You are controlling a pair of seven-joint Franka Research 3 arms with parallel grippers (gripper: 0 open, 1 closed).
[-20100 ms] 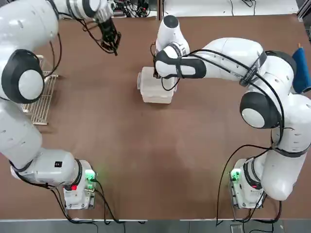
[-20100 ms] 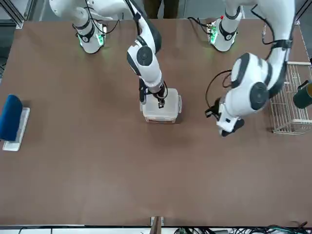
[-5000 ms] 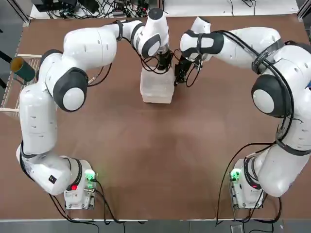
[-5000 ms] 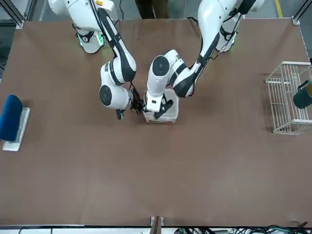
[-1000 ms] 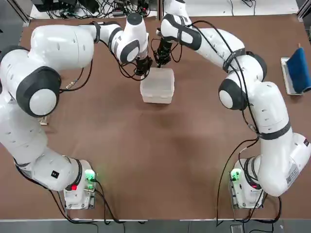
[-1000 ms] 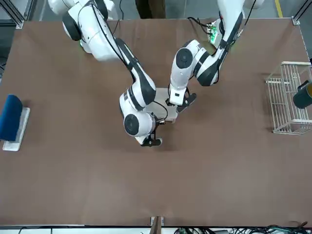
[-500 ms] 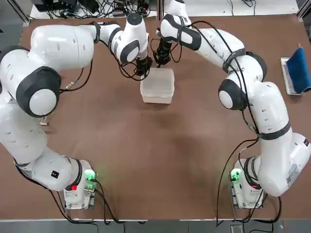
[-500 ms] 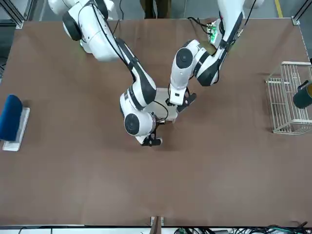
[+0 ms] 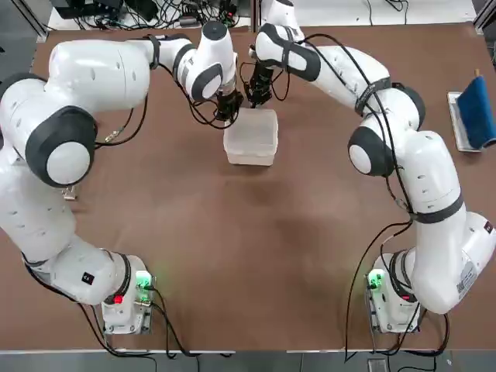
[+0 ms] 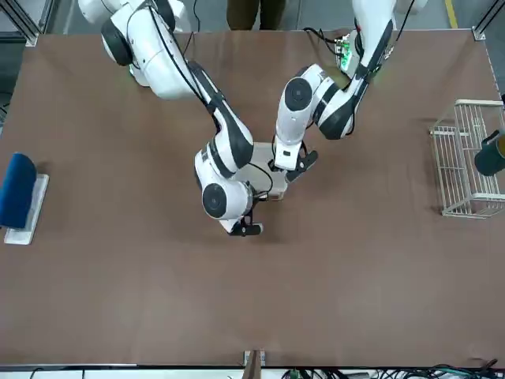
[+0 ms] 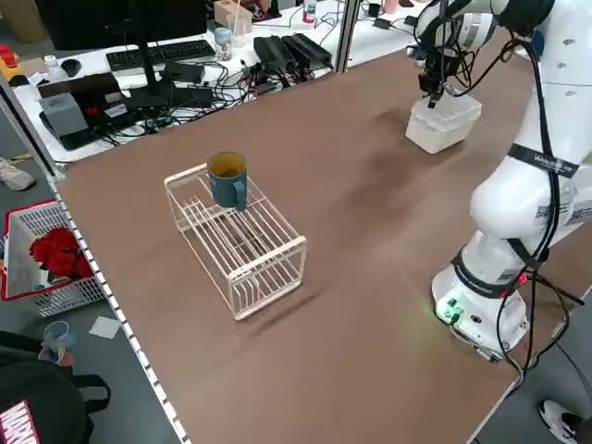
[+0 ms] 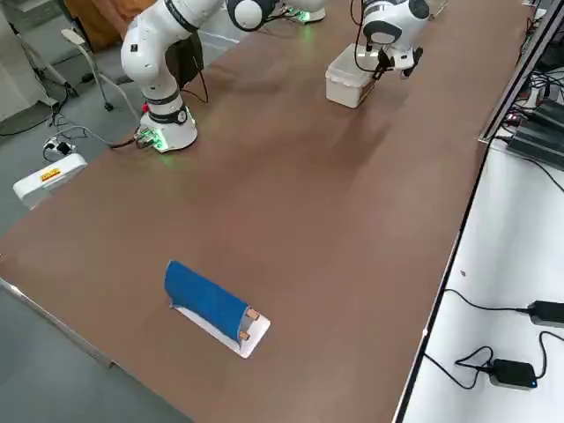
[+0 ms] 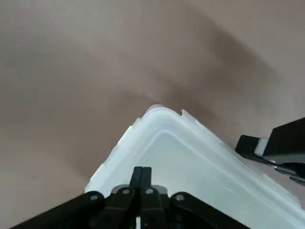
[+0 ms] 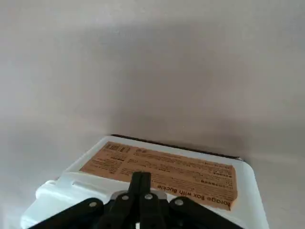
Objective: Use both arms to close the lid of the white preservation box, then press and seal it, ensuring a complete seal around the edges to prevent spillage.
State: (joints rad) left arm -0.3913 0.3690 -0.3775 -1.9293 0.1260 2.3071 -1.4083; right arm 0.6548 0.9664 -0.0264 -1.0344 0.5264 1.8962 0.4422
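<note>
The white preservation box sits on the bench at its far side, near the middle between the two arms, with its lid lying on top. Your left gripper is over the box, its fingers closed together. Your right gripper is also at the box, on its far-right side, its fingers closed together too. Farther out, a wire rack carrying a mug stands at your left; a blue roll on a white base lies at your right.
</note>
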